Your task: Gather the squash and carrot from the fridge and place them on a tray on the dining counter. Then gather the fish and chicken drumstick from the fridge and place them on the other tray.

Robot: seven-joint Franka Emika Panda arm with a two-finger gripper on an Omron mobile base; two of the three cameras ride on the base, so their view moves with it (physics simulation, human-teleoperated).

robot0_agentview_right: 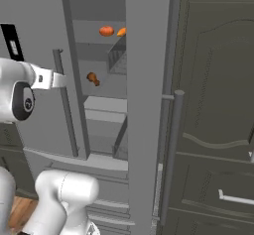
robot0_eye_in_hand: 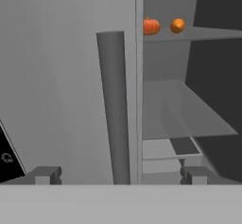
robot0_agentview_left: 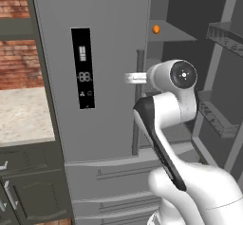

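My gripper (robot0_eye_in_hand: 120,176) is open, its fingertips (robot0_eye_in_hand: 45,175) wide apart, and it faces the vertical handle (robot0_eye_in_hand: 113,105) of the closed left fridge door from close by. Nothing is held. Past the door edge, two orange vegetables (robot0_eye_in_hand: 151,26) (robot0_eye_in_hand: 177,25) lie on an upper fridge shelf; I cannot tell which is the squash or the carrot. They also show in the right base view as orange lumps (robot0_agentview_right: 106,31). A brown chicken drumstick (robot0_agentview_right: 93,79) lies on the shelf below. The fish, the trays and the dining counter are out of view.
The right fridge door (robot0_agentview_right: 149,105) stands open edge-on, with door racks (robot0_agentview_left: 216,117). The closed left door carries a black display panel (robot0_agentview_left: 83,68). Drawer fronts (robot0_agentview_left: 109,181) sit below. Dark cabinets (robot0_agentview_right: 218,130) flank the right; a pale counter (robot0_agentview_left: 23,115) lies left.
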